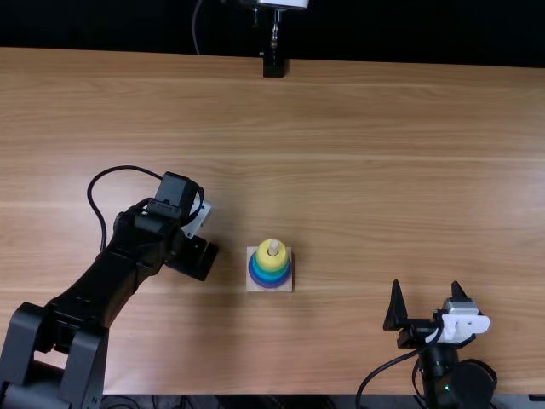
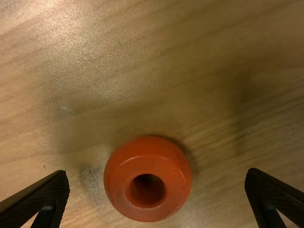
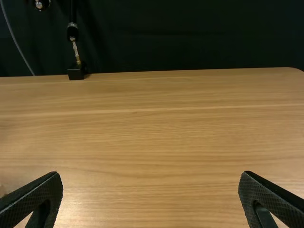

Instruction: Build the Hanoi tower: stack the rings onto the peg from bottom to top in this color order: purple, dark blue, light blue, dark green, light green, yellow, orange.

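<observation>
My left gripper is over the table left of the peg's base, pointing down. In the left wrist view, the orange ring lies flat on the wood, between and below the wide-apart fingers of the left gripper, touching neither. The wooden base holds the peg, whose tip pokes through the yellow ring. Under the yellow one, green-teal, blue and purple edges show. At the lower right, my right gripper is open and holds nothing; its wrist view shows the right gripper parted over bare wood.
A black stand with a thin metal post is at the table's far edge. The left arm's cable loops out beside it. Wooden table top stretches between and beyond the arms.
</observation>
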